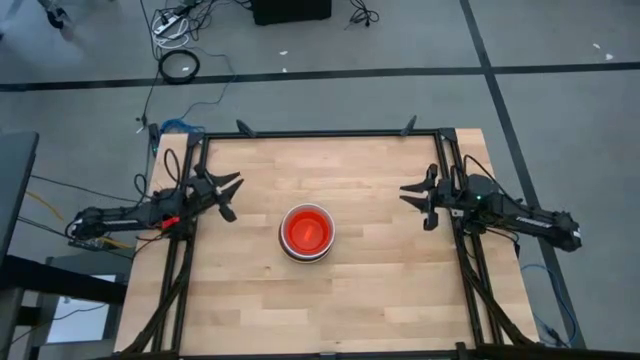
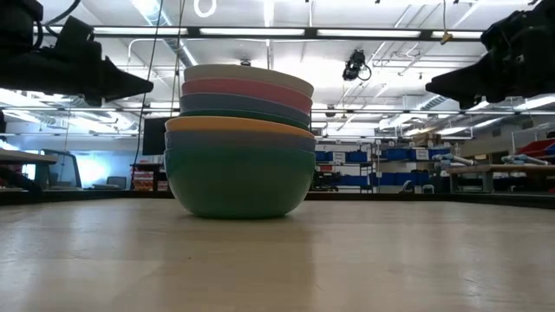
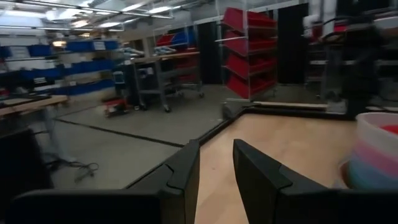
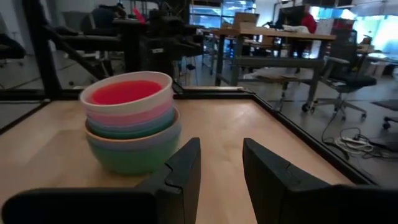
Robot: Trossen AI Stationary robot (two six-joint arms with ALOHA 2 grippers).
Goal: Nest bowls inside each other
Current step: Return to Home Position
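The stack of plastic bowls (image 1: 306, 232) stands at the middle of the wooden surface (image 1: 380, 290), teal lowest, red inside the white top rim. It is likely light, stiff and slick, and gripping a rim may lift only the upper bowls. The left gripper (image 1: 234, 198) and right gripper (image 1: 412, 205) hover well apart at either side, fingers spread, empty. The room beyond holds benches (image 4: 280, 34) and bin shelves (image 3: 249, 56).

Centre: a nested stack of round plastic bowls (image 1: 306, 232), red inside the top one and teal at the base, stands mid-table.
Around it: bare boards of the light wooden table (image 1: 350, 300) on every side.
Left: the left gripper (image 1: 236, 199) hangs near the table's left edge, fingers apart, well clear of the stack.
Right: the right gripper (image 1: 413, 200) does likewise near the right edge.
Under the grippers: open air above the tabletop.
Edges: a black metal frame (image 1: 320, 133) borders the far edge and both sides.
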